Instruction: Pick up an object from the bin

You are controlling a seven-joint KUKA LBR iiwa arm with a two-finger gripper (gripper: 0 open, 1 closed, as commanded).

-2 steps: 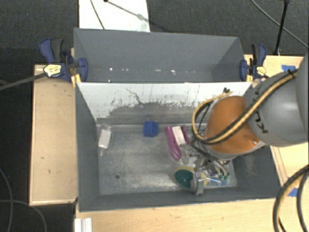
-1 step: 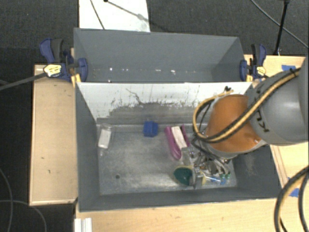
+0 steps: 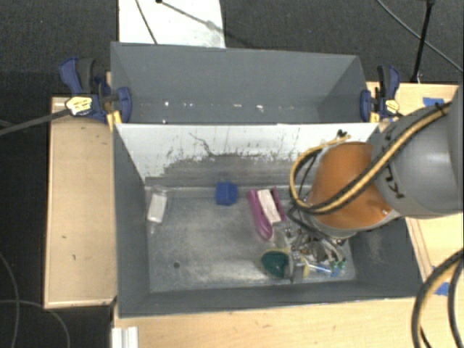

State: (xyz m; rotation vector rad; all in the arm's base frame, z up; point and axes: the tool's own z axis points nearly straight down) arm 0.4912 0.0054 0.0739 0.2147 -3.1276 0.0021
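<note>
The jaws are seen just beside a smooth, rounded dark-green object point(image 3: 274, 264); their state cannot be told.

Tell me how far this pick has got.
Done: the pincer is down in the front right corner of the bin, right beside a dark green rounded thing. In hand: whether it grips that thing cannot be told; nothing is lifted. Left: the grasp and the lift out. The pink oblong thing, blue block and pale piece lie elsewhere on the floor.
</note>
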